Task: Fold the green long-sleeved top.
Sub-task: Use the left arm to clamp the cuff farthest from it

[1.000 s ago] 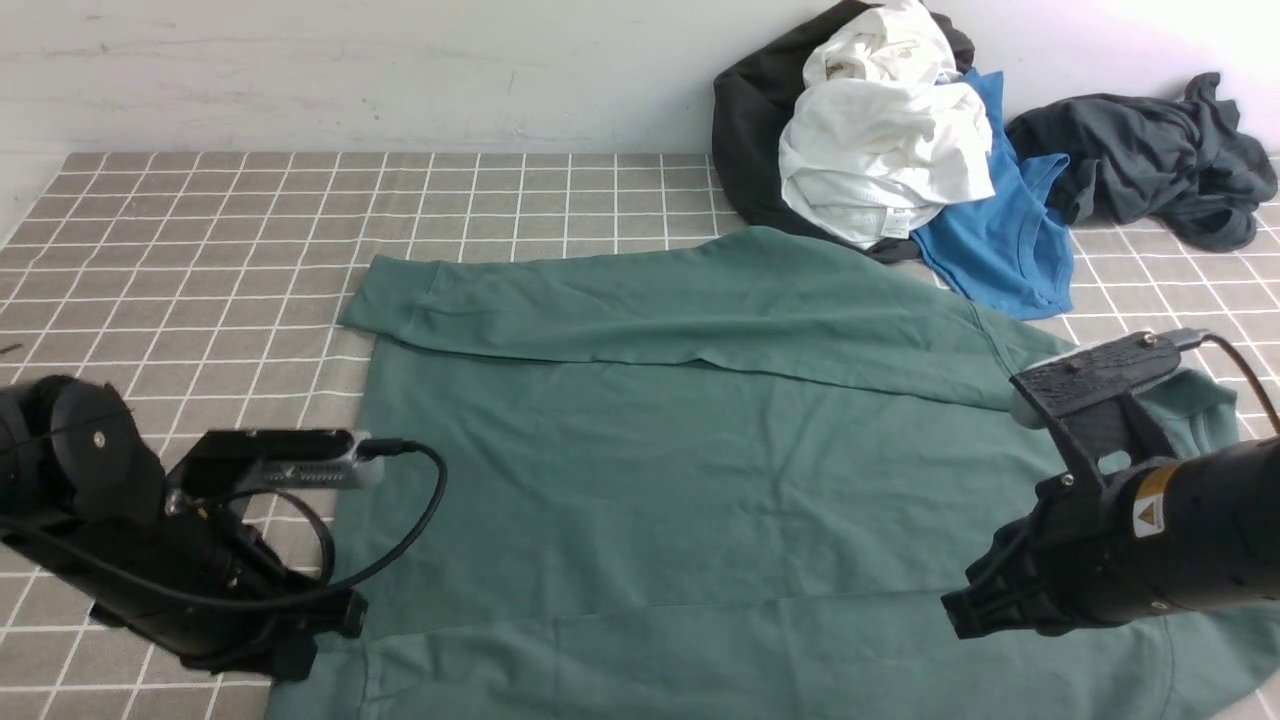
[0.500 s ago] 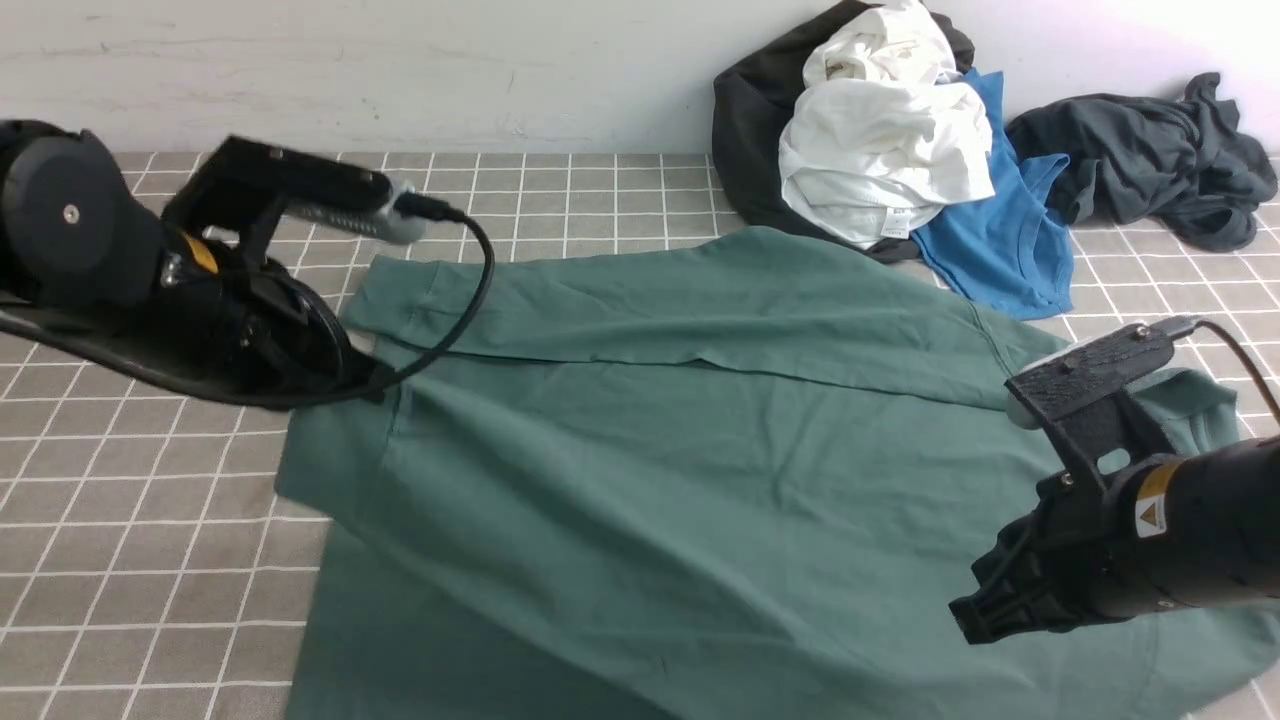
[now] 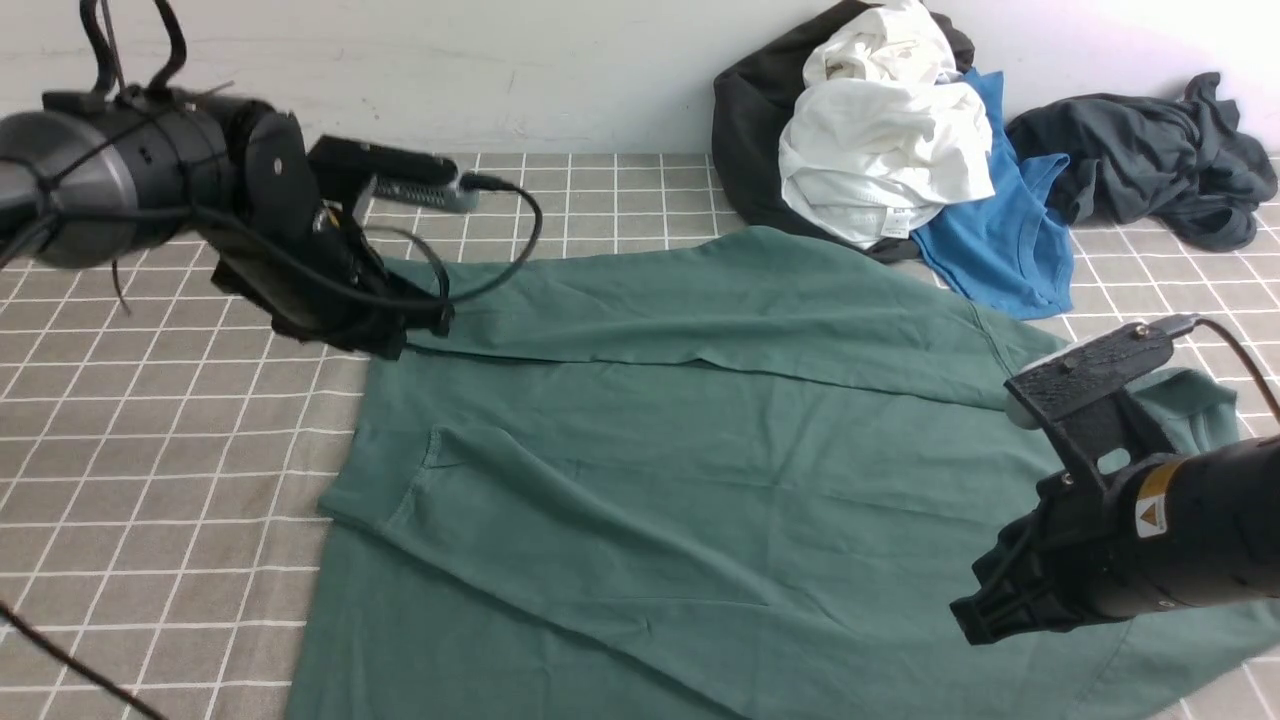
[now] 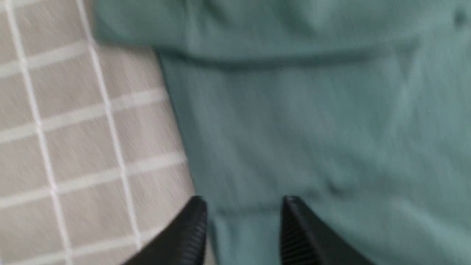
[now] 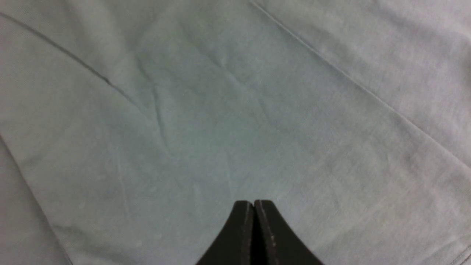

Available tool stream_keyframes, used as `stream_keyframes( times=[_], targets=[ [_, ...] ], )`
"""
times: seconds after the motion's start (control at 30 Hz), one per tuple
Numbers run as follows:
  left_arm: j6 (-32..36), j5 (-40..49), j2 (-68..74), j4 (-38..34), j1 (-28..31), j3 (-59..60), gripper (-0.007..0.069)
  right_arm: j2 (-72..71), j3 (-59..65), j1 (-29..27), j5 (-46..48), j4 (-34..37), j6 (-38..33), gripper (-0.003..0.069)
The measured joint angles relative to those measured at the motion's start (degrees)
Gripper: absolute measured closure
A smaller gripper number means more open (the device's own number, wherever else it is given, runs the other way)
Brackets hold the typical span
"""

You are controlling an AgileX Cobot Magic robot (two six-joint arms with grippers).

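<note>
The top (image 3: 700, 440) lies spread across the centre and lower half of the front view on the checked cloth (image 3: 150, 450), with 1 sleeve folded along its upper edge. The left gripper (image 4: 243, 208), upper left, is parted over the top's edge and seems to hold nothing. The right gripper (image 5: 254, 209), lower right, is closed tight with no cloth visibly pinched. The fabric looks soft, light and limp and will likely sag and crease, so pinch it at the hem or cuff.

Far right on the grey checked bench (image 3: 150, 450), a heap: crumpled white garment (image 3: 880, 150) atop a black one (image 3: 745, 140), blue T-shirt (image 3: 1000, 250) spilling out beside it, dark grey garment (image 3: 1150, 150) against the white wall (image 3: 400, 70).
</note>
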Motion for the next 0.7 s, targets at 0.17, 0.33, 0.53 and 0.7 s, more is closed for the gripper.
stream_keyframes(
  times=[0.17,0.33,0.53,0.7],
  targets=[
    [-3.7,2.9,9.2,0.0,4.0,-14.2,0.0191,0.0,0.0,0.0,0.0,1.7,0.0,0.0673],
    [-8.3,2.8,18.5,0.2,6.4,-23.8,0.0177,0.0,0.0,0.0,-0.9,3.0,0.0,0.0673],
    [-8.9,2.2,24.9,0.1,6.4,-26.2,0.0190,0.0,0.0,0.0,-1.7,3.5,0.0,0.0673],
    [-8.4,1.0,25.9,0.0,6.3,-26.6,0.0347,0.0,0.0,0.0,-1.9,3.7,0.0,0.0673]
  ],
)
